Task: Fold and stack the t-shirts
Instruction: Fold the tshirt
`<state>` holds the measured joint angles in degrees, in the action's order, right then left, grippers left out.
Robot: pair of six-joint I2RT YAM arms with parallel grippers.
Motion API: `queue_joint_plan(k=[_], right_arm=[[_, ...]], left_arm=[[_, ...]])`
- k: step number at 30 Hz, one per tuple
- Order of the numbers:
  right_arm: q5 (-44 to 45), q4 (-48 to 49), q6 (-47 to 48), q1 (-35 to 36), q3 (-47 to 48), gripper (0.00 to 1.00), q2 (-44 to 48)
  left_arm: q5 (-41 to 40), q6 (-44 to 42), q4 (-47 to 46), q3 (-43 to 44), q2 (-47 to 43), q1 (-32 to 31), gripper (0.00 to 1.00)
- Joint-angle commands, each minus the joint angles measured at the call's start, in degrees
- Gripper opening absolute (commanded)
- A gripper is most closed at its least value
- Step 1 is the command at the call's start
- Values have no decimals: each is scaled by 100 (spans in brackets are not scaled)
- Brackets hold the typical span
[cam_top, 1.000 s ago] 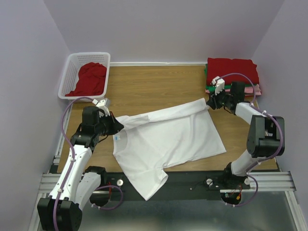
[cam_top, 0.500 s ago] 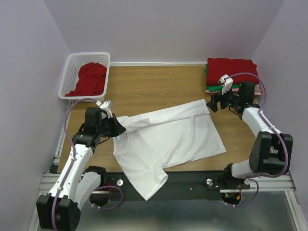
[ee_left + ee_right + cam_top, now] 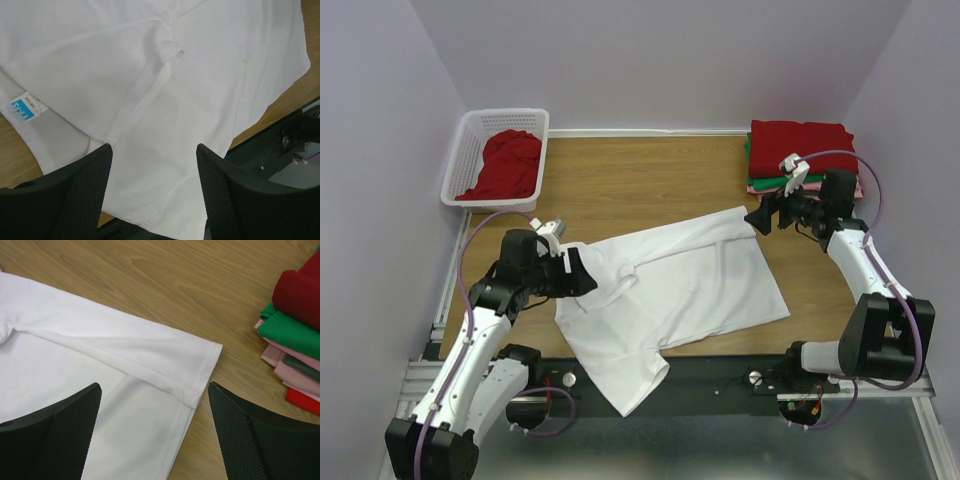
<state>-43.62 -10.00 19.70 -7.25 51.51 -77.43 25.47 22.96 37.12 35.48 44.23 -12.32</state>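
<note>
Top view, shirt: the plain white short-sleeved cloth t-shirt (image 3: 680, 290) lies spread and rumpled across the near middle of the wooden counter (image 3: 640, 180), one part lapping over the near edge
Top view, left claw (image 3: 585, 280): over the collar end of the white shirt, on the left side
Top view, right claw (image 3: 758, 218): at the shirt's far right corner
Top view, stack: the stack of folded shirts (image 3: 802, 145) sits in the far right corner, dark red on top, green and pink under it
Top view, basket: the white plastic lattice basket (image 3: 460, 160) stands in the far left corner with a crumpled red shirt (image 3: 508, 165) inside
Left wrist view, left claw: jaws wide, gripping nothing, white cloth below; the small blue neck label (image 3: 22, 107) shows at the left
Right wrist view, right claw: jaws wide, holding nothing; the shirt's hemmed corner lies flat on the wood, apart from the stack at the right
</note>
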Motion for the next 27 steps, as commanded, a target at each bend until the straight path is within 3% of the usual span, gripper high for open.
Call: queue_joint_plan(k=[1, 5, 10, 15, 17, 22, 27], right_arm=[[-323, -186, -195, -5, -79, 94, 289], [-525, -327, -265, -5, -71, 94, 377], [-596, -538, -195, -5, -123, 94, 465], [-306, -547, -239, -14, -115, 94, 290], [-236, -556, -318, -5, -88, 94, 97], [606, -538, -616, -5, 166, 89, -509], [1047, -512, -871, 4, 683, 81, -1501]], left_arm=[[-164, -2, 305, 564, -397, -43, 77], [-237, -116, -213, 714, 6, -43, 77], [-7, -186, -1100, 793, 1137, -200, 67], [-271, -99, -1637, 907, 2143, -885, 62], [-603, -81, -1805, 978, 2546, -983, 57], [-2385, 138, -2016, 1119, 2758, -826, 58], [-2688, 839, -2393, 716, 2609, -71, 59]])
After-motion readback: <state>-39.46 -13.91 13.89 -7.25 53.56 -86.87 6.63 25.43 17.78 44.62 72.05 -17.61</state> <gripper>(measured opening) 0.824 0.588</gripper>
